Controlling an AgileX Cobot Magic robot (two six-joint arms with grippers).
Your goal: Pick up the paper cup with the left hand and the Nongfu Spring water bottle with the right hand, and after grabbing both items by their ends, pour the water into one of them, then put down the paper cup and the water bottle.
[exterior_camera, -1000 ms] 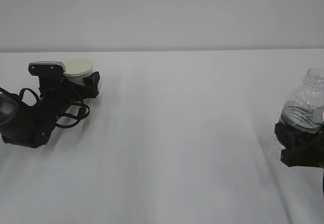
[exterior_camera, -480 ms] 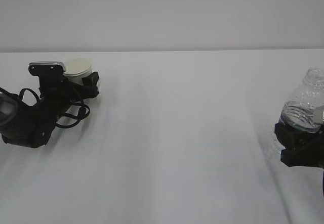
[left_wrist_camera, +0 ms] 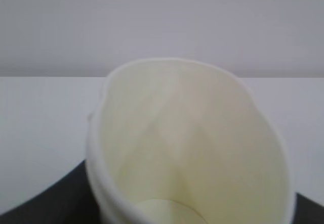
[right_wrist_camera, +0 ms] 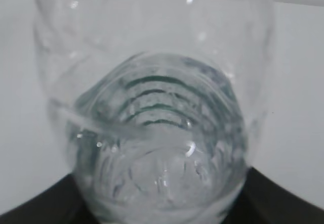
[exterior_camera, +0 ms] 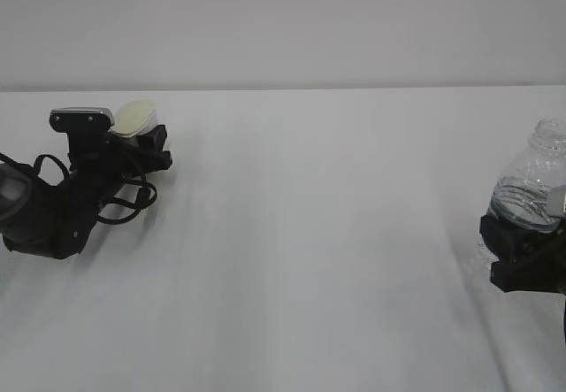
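Between black claws — left [exterior_camera: 150,147] squeezing oval-rimmed paper cup [exterior_camera: 135,118], right [exterior_camera: 522,250] gripping ribbed clear bottle [exterior_camera: 533,188].

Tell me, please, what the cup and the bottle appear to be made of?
Cup: most likely paper, matte cream; its rolled rim is squeezed oval and the inner wall shows soft creases. Bottle: clear plastic by its look, glossy, with moulded ribs, bright glints and water visible through the wall.
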